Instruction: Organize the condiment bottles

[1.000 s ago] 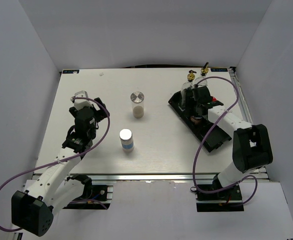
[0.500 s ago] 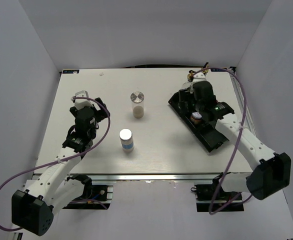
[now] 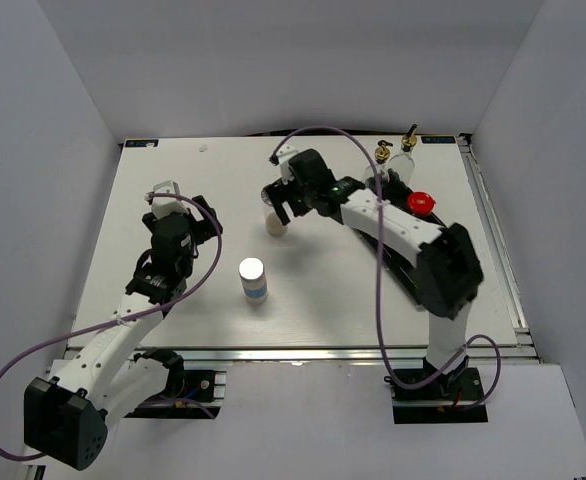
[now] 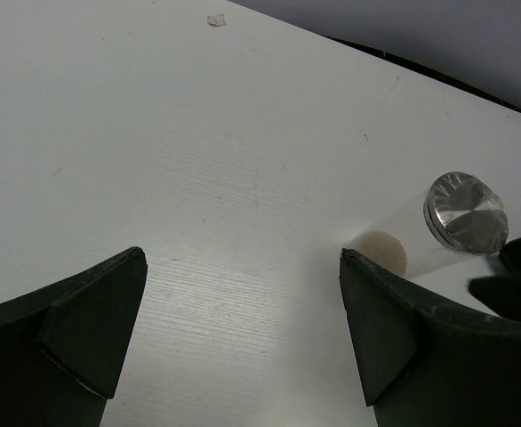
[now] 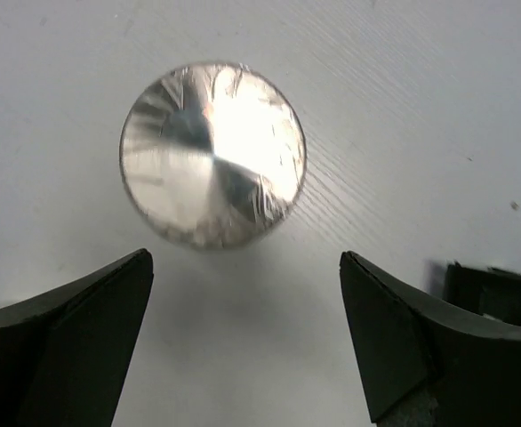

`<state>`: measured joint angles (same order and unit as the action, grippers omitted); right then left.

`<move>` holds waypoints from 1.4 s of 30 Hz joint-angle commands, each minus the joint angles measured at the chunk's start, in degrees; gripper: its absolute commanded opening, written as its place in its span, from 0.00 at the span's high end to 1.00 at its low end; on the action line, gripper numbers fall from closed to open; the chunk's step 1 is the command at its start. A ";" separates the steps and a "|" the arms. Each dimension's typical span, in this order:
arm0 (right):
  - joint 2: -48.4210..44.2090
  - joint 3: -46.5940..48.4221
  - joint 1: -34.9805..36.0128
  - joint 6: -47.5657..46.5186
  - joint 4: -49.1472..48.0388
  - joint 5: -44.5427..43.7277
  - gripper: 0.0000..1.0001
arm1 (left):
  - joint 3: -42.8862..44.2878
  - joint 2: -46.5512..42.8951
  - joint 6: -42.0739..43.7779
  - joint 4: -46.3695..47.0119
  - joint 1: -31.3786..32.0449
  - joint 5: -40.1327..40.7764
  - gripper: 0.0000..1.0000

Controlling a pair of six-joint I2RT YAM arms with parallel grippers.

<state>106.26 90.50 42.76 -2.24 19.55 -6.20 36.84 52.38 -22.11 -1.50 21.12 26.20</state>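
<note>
- The silver-lidded jar (image 3: 276,226) stands upright on the table (image 3: 323,300), mid-width and toward the far side.
- The right gripper (image 5: 244,267) hangs directly over it with its fingers spread wide and nothing in them. In the right wrist view the lid lies just beyond the fingertips, not between them.
- The blue-labelled bottle (image 3: 254,281) stands upright nearer and slightly left, apart from the jar.
- At the far right edge, the left tall bottle (image 3: 383,158) and the right tall bottle (image 3: 408,143) stand side by side, each with a gold pourer.
- The red-lidded jar (image 3: 420,201) sits just near of them, beside the right arm.
- The left gripper (image 4: 243,267) is wide open and empty over the table's left part.
</note>
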 commanded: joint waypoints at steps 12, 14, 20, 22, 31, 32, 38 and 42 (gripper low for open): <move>17.76 22.26 0.13 0.66 -3.29 4.88 0.18 | 0.07 -1.49 -0.83 0.00 0.06 -0.44 0.02; 16.71 21.48 0.21 1.44 -3.29 4.18 0.43 | 0.07 -1.75 -0.83 -0.08 0.06 -0.27 0.02; 4.95 11.30 0.39 1.10 -5.31 2.24 0.88 | -0.01 -2.46 -0.74 -0.35 0.06 0.26 0.02; -1.62 6.47 0.39 1.19 -6.28 3.29 0.92 | -0.01 -2.63 -0.74 -0.52 0.06 0.26 0.02; -29.51 -11.74 0.39 9.51 6.44 -5.29 1.00 | -0.10 -2.99 -0.66 -0.70 0.14 1.05 0.02; -31.62 -12.71 0.30 10.84 8.12 -7.93 1.00 | -0.10 -2.90 -0.57 -0.70 0.06 1.22 0.02; -42.97 -17.28 -2.93 18.48 19.80 -24.28 1.00 | -0.01 -2.46 -0.57 -0.52 0.06 1.05 0.02; -46.31 -19.47 -12.07 22.19 23.69 -30.88 1.00 | -0.10 -2.72 -0.57 -0.61 0.14 1.14 0.02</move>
<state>62.00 71.81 36.40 14.90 40.38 -26.96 36.84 50.68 -22.55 -1.98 21.12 26.61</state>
